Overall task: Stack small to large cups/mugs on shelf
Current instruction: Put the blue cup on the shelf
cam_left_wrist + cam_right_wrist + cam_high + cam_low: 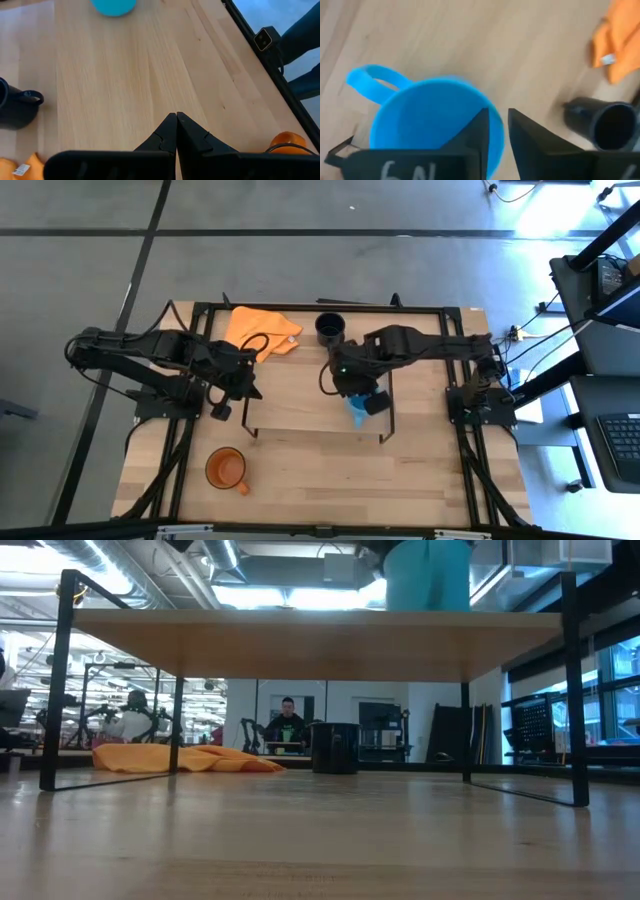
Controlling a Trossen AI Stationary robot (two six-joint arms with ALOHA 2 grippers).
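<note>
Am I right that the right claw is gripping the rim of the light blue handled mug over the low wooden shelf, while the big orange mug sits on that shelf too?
Not quite. The right gripper only has its parted fingers at the rim of the light blue handled mug over the low light-wood shelf, and the high view shows the large orange mug standing on the wooden tabletop in front of the shelf, not on it.

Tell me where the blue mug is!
The blue mug sits on the shelf, near its right end in the high view, with the right gripper's parted fingers at its rim.
</note>
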